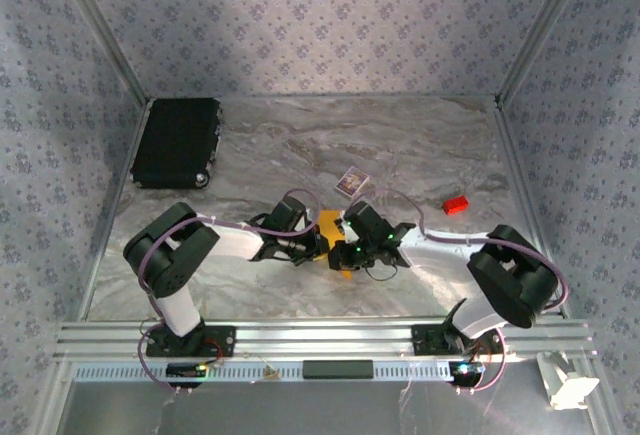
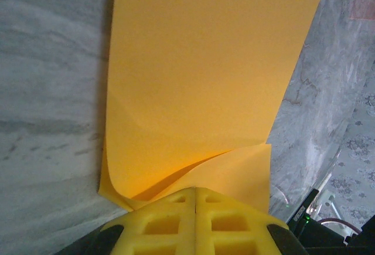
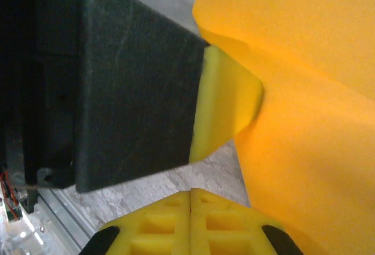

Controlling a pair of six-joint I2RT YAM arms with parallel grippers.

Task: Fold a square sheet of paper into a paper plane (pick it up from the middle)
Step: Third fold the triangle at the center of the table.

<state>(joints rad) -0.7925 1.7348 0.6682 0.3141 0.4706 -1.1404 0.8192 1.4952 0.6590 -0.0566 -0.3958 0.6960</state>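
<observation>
1. Work surface. The grey marbled table [image 1: 420,145] carries everything. A black ribbed rectangular case [image 1: 177,142] lies at its far left corner, well apart from the work.

2. Workpiece. The square sheet of orange-yellow paper [image 2: 205,73] is at the middle of the table, between my two arms. In the left wrist view most of it lies flat, running away from my fingers. Its near end lifts off the table and curls over itself in a soft loop. I judge this to be a bend, not a pressed crease. I see no pointed nose and no wing fold.

3. Tools. My left gripper [image 2: 195,193] is fully closed, and the lifted near edge of the sheet runs into its fingertips; I judge it clamped there. My right gripper [image 3: 192,193] is also fully closed, just beside the sheet's curled edge. I cannot tell whether any paper lies between its fingers.

4. Bystanders. A small purple-and-white patterned card [image 1: 350,182] lies just beyond the grippers. A tiny red block [image 1: 456,205] lies to the right.

5. Progress. Pick-up is done. Folding is at an early stage; the sheet is folded in half, and the nose and wings remain
</observation>
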